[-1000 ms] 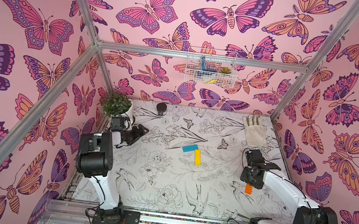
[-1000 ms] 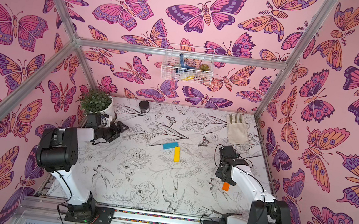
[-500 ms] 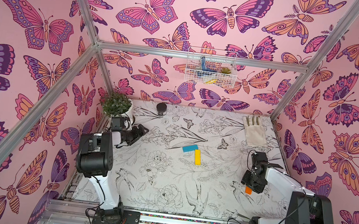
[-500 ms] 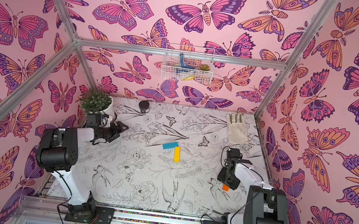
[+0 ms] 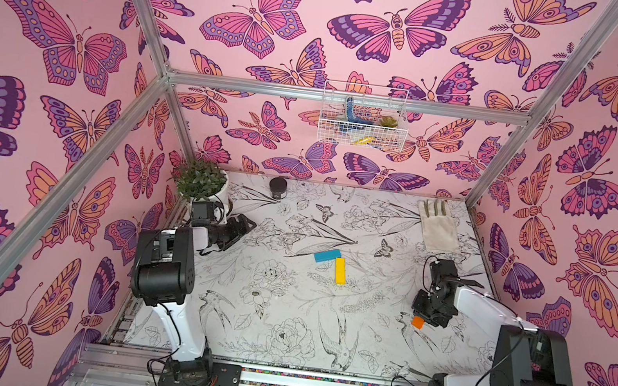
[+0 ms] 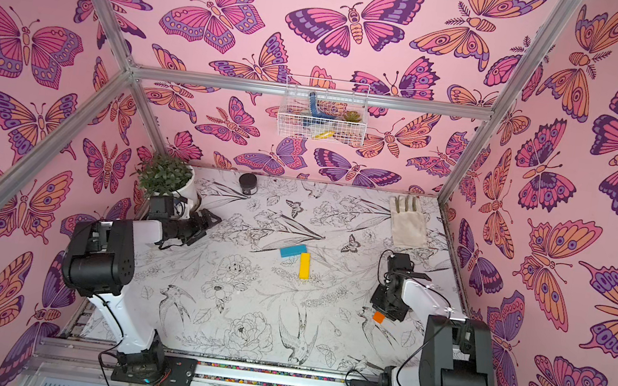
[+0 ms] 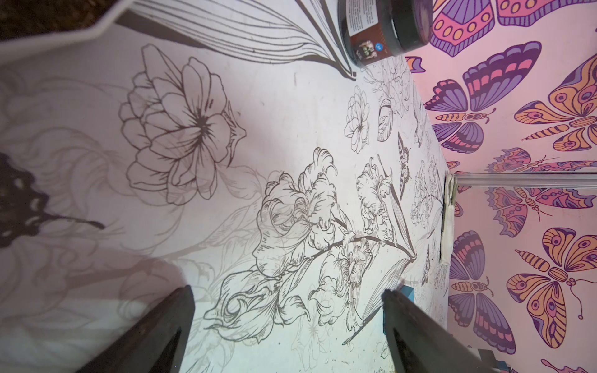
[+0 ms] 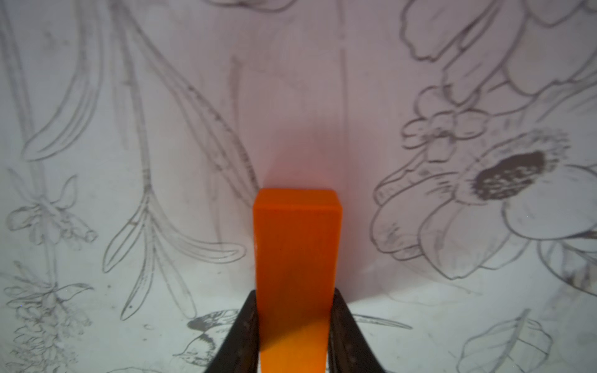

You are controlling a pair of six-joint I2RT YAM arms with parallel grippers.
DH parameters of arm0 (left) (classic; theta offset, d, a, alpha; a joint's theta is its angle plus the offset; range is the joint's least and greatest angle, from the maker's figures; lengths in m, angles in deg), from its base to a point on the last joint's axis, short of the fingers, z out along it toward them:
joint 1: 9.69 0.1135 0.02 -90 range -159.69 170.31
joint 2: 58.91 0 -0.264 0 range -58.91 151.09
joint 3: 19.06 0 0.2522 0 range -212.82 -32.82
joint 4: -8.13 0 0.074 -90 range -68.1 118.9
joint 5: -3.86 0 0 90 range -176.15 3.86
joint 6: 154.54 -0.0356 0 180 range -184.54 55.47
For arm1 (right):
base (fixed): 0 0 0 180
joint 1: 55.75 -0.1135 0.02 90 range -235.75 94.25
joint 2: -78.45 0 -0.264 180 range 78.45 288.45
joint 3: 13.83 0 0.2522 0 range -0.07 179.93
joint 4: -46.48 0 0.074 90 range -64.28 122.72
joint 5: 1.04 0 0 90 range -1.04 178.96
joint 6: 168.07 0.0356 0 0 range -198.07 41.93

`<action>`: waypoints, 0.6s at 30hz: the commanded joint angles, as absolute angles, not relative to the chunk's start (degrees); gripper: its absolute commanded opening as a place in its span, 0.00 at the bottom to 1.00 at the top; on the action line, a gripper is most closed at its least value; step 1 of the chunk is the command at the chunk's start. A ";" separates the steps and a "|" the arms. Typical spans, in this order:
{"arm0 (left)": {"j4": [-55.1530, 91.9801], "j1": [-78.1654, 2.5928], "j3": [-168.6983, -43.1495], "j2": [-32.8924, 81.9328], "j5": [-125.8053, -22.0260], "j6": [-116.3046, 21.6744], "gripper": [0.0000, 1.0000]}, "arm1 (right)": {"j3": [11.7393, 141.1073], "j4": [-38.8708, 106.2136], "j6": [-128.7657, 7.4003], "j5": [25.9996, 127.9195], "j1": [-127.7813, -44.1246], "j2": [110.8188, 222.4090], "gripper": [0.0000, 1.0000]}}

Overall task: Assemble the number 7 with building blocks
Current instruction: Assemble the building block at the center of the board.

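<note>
The blue block (image 5: 327, 255) and the yellow block (image 5: 340, 271) lie flat mid-table in both top views, touching at a corner: blue across, yellow running towards the front. The orange block (image 5: 417, 322) lies at the right, half hidden under my right gripper (image 5: 425, 319). In the right wrist view the right gripper (image 8: 295, 297) is shut on the orange block (image 8: 297, 245), a finger pressed to each long side, the block resting on the table. My left gripper (image 7: 287, 294) stands open and empty at the back left (image 5: 247, 224); the blue block's end (image 7: 408, 290) peeks past one finger.
A potted plant (image 5: 202, 183) stands right behind the left arm. A black jar (image 5: 278, 187) sits at the back edge, and a cream glove (image 5: 438, 226) lies at the back right. A wire basket (image 5: 362, 123) hangs on the back wall.
The right gripper has drawn back towards the front over the orange block and closed its fingers on it. The left arm and the blue and yellow blocks have not moved.
</note>
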State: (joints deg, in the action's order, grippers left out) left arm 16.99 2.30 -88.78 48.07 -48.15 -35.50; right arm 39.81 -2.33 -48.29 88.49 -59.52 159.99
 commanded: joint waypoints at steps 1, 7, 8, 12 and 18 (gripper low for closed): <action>18.64 2.47 -88.28 50.34 -48.57 -35.19 0.96 | 39.16 -1.78 -43.10 86.65 -69.35 159.91 0.21; 18.64 2.47 -88.10 50.25 -48.58 -35.18 0.96 | 44.45 2.12 -34.14 87.65 -88.21 167.92 0.21; 18.68 2.49 -88.10 50.25 -48.61 -35.18 0.96 | 45.72 2.95 -33.05 87.43 -90.88 170.85 0.21; 18.64 2.45 -88.10 50.25 -48.52 -35.18 0.96 | 52.11 3.51 -31.27 87.13 -97.17 177.93 0.22; 18.64 2.49 -88.19 50.42 -48.52 -35.20 0.96 | 56.03 1.72 -29.56 87.62 -102.11 181.51 0.22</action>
